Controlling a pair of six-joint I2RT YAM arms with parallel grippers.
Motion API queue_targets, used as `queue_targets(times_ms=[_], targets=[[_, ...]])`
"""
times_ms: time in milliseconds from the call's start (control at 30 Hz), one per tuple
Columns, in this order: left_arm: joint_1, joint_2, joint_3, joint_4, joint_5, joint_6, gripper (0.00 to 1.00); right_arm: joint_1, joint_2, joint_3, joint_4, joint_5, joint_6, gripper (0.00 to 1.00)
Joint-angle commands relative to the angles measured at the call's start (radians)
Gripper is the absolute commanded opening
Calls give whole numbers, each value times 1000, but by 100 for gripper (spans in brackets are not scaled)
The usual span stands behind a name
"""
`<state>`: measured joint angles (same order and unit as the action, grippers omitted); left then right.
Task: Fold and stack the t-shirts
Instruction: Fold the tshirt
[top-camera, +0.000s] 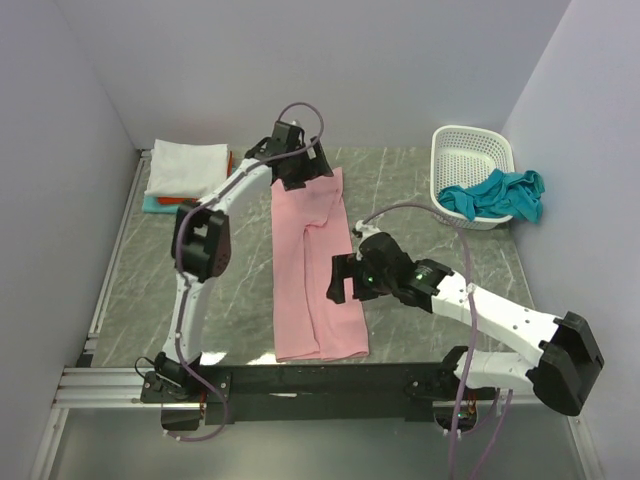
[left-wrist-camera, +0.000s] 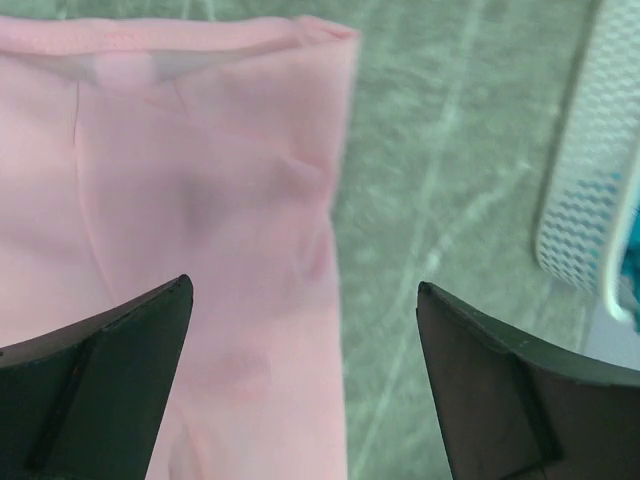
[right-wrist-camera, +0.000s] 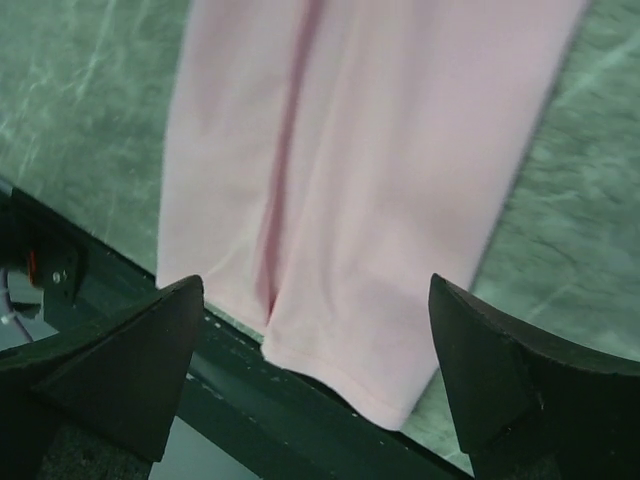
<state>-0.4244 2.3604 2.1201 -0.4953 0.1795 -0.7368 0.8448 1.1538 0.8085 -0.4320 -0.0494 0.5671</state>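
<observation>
The light pink pants lie as a long narrow strip down the middle of the table, their lower hem reaching the black rail. My left gripper (top-camera: 303, 175) hovers open over the strip's far end; in the left wrist view the pink pants lie below the open left gripper (left-wrist-camera: 303, 290), untouched. My right gripper (top-camera: 339, 278) is open above the strip's right side. In the right wrist view the right gripper (right-wrist-camera: 316, 285) stands wide over the pink pants near their hem. A folded white t-shirt (top-camera: 187, 167) tops a stack at the back left.
Teal (top-camera: 152, 204) and orange-red (top-camera: 230, 160) edges show under the white one. A white lattice basket (top-camera: 468, 165) stands at the back right with a teal garment (top-camera: 497, 195) draped over its rim; the basket (left-wrist-camera: 590, 200) also shows in the left wrist view. Black rail (right-wrist-camera: 250, 400) along the near edge.
</observation>
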Motion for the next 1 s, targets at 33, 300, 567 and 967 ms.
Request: queue_targets(times_ms=[33,300,567,967], targets=[[-43,-373,-175,46,-118,57,100,-116,-40,-66,-48,-16,71,100],[-132,-942,-968,76,-313,-145,99,-153,-173,-186,-14,-90,73,100],[-361,-1346,-1446,-34,-336,-451,99,-156,-195,-314,-25,-275,74,86],[-563,-1536,-1750,-19,-221,-711,59,-153,-235,-420,-50,-314,123,73]])
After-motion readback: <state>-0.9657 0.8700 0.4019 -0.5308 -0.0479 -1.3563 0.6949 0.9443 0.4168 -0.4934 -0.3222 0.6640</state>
